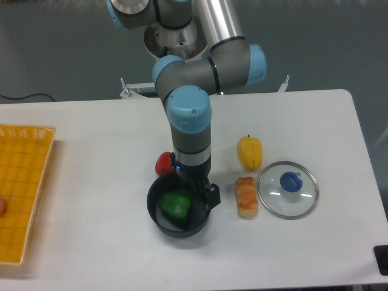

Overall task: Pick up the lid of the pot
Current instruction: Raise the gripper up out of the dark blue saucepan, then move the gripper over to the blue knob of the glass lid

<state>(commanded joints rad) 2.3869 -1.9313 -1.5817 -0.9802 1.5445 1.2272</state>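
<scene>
Taking the glass pot lid [277,204] by its blue knob [291,182] should suit my wide-spread pincer [193,179]; it looks stiff, slick and breakable.

The gripper [194,180], its fingers apart, hangs over the right side of the pot [182,232], which holds something green [176,205]. Well to the right, the lid [277,195] lies flat, blue knob [291,182] up, near a brown item [247,197] and a yellow one [250,153].
</scene>
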